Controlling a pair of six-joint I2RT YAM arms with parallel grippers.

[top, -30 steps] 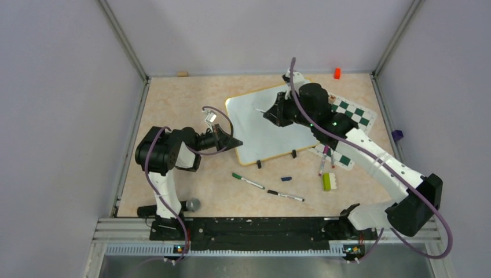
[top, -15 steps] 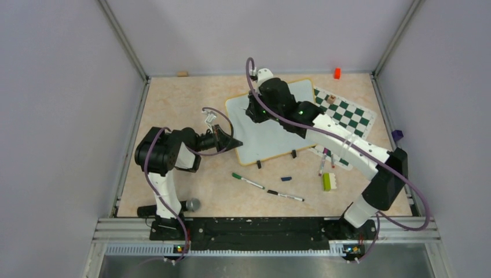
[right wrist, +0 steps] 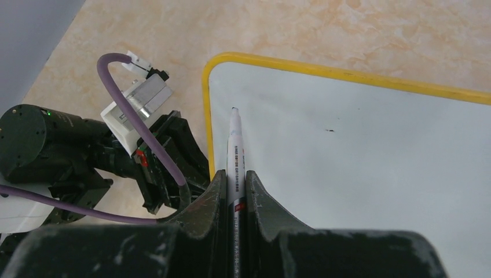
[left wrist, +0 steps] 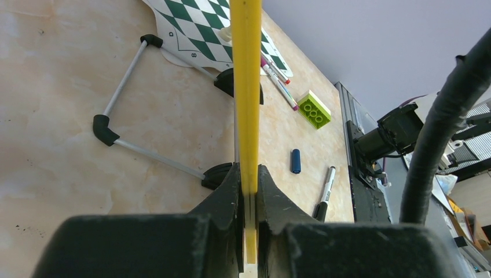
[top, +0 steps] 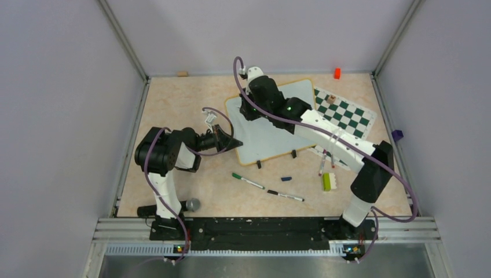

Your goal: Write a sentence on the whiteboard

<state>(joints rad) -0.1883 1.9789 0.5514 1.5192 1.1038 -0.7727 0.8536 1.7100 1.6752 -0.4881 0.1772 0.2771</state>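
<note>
The right hand [right wrist: 235, 176], clamped on a marker [right wrist: 234, 142], has swept across the whiteboard [top: 272, 139] to its 10 o'clock corner; the board, mid-surface, is blank, the left hand [left wrist: 248, 174] pinching its rim, so writing looks ready to begin

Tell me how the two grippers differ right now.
The left gripper clamps the yellow rim of the whiteboard; the right gripper clamps a marker. The left is at the whiteboard's left edge, the right over its far left corner. Both are shut.
</note>
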